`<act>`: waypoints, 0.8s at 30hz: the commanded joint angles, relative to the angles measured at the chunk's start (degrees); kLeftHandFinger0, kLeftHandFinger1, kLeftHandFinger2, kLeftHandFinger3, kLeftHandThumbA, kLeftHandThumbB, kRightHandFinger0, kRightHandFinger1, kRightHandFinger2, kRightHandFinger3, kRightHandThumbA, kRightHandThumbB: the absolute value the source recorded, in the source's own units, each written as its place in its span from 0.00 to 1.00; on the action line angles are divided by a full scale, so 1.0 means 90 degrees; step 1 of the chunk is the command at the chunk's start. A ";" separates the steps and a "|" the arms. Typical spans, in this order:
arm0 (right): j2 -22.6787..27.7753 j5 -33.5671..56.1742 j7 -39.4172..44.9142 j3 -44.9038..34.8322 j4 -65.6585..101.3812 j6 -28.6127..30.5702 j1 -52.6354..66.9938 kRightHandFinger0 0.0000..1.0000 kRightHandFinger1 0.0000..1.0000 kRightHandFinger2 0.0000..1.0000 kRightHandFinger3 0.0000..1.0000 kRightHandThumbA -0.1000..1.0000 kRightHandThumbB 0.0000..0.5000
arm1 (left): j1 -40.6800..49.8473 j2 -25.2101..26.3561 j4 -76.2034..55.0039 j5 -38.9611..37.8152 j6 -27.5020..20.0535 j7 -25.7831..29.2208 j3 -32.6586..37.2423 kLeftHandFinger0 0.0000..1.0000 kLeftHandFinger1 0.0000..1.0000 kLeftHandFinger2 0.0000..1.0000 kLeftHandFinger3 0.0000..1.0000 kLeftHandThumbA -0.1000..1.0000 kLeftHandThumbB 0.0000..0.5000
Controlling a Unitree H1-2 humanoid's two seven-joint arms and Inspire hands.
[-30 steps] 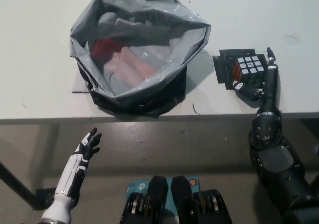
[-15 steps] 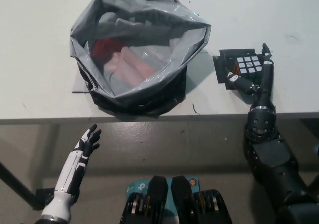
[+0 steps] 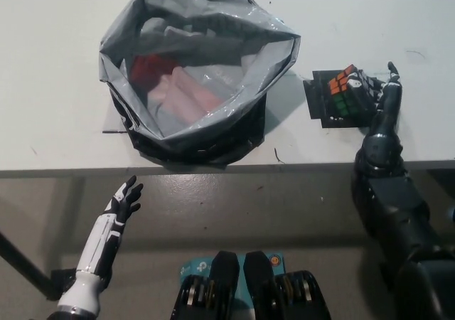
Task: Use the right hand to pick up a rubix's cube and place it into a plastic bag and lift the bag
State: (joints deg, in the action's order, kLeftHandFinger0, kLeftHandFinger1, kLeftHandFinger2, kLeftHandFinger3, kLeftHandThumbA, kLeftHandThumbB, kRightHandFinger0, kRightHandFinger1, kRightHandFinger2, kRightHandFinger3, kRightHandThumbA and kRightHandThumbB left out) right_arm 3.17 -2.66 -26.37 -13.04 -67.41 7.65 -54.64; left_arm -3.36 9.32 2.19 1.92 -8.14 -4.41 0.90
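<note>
The Rubik's cube (image 3: 343,94) is tipped up over a small black mat (image 3: 318,105) at the table's right, with its orange and green faces showing. My black right hand (image 3: 378,98) presses against the cube's right side with fingers wrapped on it, one finger pointing up. The grey plastic bag (image 3: 264,58) stands open to the left of the cube, pink and red things showing inside. My white left hand (image 3: 121,206) rests open at the lower left, below the table's front edge.
The white table (image 3: 57,121) ends at a front edge running across the picture's middle. The bag sits on a dark base (image 3: 213,148). Grey floor lies below the edge.
The cube has turned from flat with its white face up to tilted, now showing orange and green. My right hand has shifted to the cube's right side. The left hand has barely moved.
</note>
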 commanded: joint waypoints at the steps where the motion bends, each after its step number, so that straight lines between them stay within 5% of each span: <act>1: 0.0100 0.0198 0.0047 0.0019 -0.0422 -0.0246 -0.0172 0.01 0.03 0.12 0.16 0.00 0.49 | -0.0192 0.0129 -0.0091 -0.0040 -0.0252 -0.0058 -0.0072 1.00 1.00 1.00 1.00 1.00 0.47; 2: 0.0098 0.0304 0.0071 -0.0060 -0.0490 -0.0143 -0.0170 0.00 0.01 0.14 0.15 0.00 0.47 | -0.0198 0.0135 -0.0099 -0.0064 -0.0239 -0.0073 -0.0077 1.00 1.00 1.00 1.00 1.00 0.45; 6: 0.0122 0.0184 0.0015 0.0089 -0.0611 0.0097 -0.0148 0.00 0.10 0.51 0.50 0.00 0.45 | -0.0227 0.0144 -0.0146 -0.0109 -0.0178 -0.0094 -0.0098 1.00 1.00 1.00 1.00 1.00 0.43; 9: 0.0118 0.0277 0.0092 0.0048 -0.0613 0.0231 -0.0136 0.00 0.07 0.54 0.56 0.00 0.43 | -0.0232 0.0144 -0.0135 -0.0106 -0.0187 -0.0094 -0.0102 1.00 1.00 1.00 1.00 1.00 0.42; 15: 0.0075 0.0654 0.0155 -0.0238 -0.0659 0.0487 -0.0217 0.00 0.27 0.77 0.71 0.00 0.33 | -0.0232 0.0146 -0.0162 -0.0114 -0.0150 -0.0088 -0.0121 1.00 1.00 1.00 1.00 1.00 0.40; 19: 0.0016 0.1111 0.0369 -0.0662 -0.0560 0.0651 -0.0308 0.00 0.38 0.83 0.77 0.00 0.29 | -0.0208 0.0144 -0.0169 -0.0078 -0.0190 -0.0066 -0.0130 1.00 1.00 1.00 1.00 1.00 0.36; 24: -0.0072 0.1677 0.0837 -0.1169 -0.0127 0.0735 -0.0416 0.00 0.37 0.86 0.80 0.00 0.29 | -0.0196 0.0138 -0.0180 -0.0060 -0.0145 -0.0050 -0.0146 1.00 1.00 1.00 1.00 1.00 0.33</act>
State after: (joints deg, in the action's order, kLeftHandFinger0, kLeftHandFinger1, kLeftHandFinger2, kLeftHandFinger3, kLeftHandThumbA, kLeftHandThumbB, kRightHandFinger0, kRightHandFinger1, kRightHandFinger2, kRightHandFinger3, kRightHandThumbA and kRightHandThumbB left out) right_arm 3.92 4.57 -23.89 -19.99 -71.55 13.27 -56.06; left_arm -4.68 9.65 2.19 1.62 -8.15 -4.43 0.00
